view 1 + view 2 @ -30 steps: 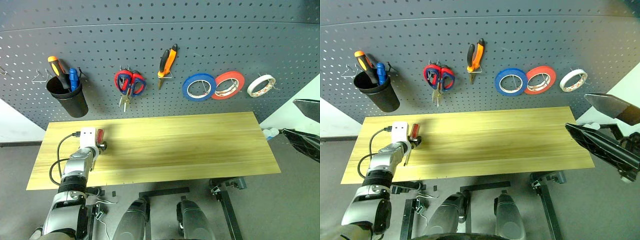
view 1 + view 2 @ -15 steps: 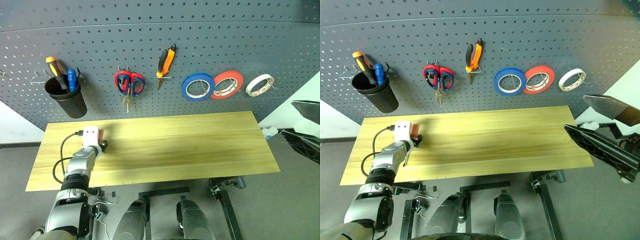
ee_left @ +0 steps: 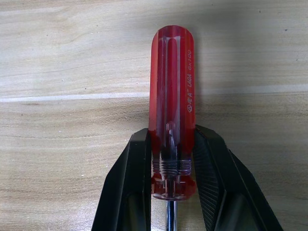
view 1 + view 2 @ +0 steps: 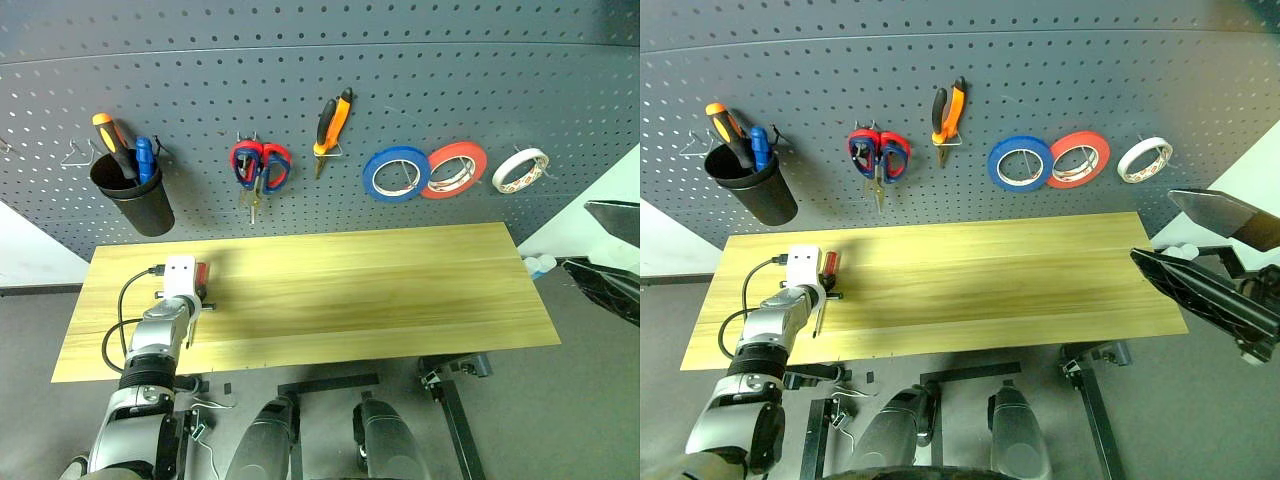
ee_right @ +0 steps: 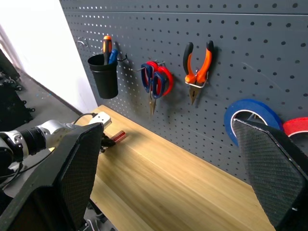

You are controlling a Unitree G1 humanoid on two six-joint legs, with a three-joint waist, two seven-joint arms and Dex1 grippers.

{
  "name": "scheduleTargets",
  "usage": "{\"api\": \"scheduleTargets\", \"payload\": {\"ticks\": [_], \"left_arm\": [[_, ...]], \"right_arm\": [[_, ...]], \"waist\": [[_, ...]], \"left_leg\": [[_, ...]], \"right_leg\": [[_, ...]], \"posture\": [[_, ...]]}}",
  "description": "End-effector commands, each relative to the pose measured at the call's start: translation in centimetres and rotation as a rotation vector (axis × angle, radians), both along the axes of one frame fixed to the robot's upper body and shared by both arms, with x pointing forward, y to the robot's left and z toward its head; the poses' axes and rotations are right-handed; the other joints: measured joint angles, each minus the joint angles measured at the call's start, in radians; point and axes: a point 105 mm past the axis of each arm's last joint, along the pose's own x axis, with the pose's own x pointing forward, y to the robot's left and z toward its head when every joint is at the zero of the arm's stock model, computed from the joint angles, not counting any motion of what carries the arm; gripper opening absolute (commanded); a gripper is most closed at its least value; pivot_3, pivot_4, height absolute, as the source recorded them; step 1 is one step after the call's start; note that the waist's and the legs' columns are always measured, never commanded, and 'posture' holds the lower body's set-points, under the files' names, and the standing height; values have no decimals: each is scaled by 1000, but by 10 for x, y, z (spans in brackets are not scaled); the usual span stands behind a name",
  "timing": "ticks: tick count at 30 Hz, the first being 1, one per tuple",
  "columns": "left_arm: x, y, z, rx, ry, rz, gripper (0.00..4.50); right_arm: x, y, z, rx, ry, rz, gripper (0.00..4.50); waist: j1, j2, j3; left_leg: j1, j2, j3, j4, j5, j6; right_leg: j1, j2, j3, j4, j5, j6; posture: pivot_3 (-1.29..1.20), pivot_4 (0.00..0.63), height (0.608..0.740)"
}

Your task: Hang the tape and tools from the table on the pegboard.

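The left gripper (image 3: 173, 192) has its fingers (image 3: 132, 192) squeezed on the red screwdriver (image 3: 172, 110), lying on the counter (image 4: 400, 290). The right gripper (image 5: 168, 178) is wide open, holding nothing. Next, lift it to the pegboard (image 4: 450, 70).

Red-handled screwdriver (image 3: 172, 120) flat on table (image 4: 380, 290), tape (image 4: 521, 170) hung

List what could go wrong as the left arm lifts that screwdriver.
The left tool pinches the red-handled screwdriver only near the shaft end of its smooth handle, so it may swivel or slip on lifting. The steel shaft lies flat on the table and could drag across the wood.
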Motion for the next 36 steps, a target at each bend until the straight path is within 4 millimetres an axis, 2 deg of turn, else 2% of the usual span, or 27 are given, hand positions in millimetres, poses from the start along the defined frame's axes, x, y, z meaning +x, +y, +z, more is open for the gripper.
{"api": "scheduleTargets", "payload": {"ticks": [1,6,10,14,17,20,24,30,36], "left_arm": [[-5,-1,-6,-5,26,-5,862],[-5,-2,-4,-7,19,-7,862],[-4,-2,-3,-7,14,-10,862],[-2,-5,0,0,0,-30,862],[-1,-9,1,-2,-3,-42,862],[0,-11,2,-2,-7,-45,862],[2,-12,7,-2,-23,-53,862],[1,-14,7,-3,-29,-59,862],[0,-15,8,-3,-31,-60,862]], "right_arm": [[-2,-1,7,-3,-29,6,4500],[-3,1,6,5,-21,22,4500],[-1,2,-4,-5,18,13,4500],[5,10,-24,-23,73,16,4500],[13,27,-53,-20,138,47,4500],[18,33,-64,-7,147,55,4500],[27,51,-89,16,191,83,4500],[42,80,-103,93,186,136,4500],[50,101,-114,136,190,167,4500]], "waist": [[0,0,0],[0,0,0],[0,0,0],[0,0,0],[0,0,0],[0,0,0],[0,-1,0],[-2,-1,1],[0,-1,1]], "left_leg": [[0,0,0,0,0,0],[0,0,0,0,0,0],[0,0,0,0,0,0],[0,0,0,0,0,0],[0,0,0,-1,0,0],[0,0,0,0,0,0],[0,0,0,0,0,0],[0,0,0,0,0,0],[0,0,0,0,0,0]], "right_leg": [[0,0,0,0,0,0],[0,0,0,0,0,0],[0,0,0,0,0,0],[0,0,0,0,0,0],[0,0,0,-1,0,0],[-1,0,0,-1,0,0],[-1,0,0,0,0,0],[-2,0,0,0,0,1],[-2,0,0,0,0,1]], "posture": [[-179,257,715],[-177,257,715],[-176,258,715],[-179,257,715],[-172,256,715],[-161,255,715],[-159,256,715],[-149,255,715],[-142,252,715]]}}
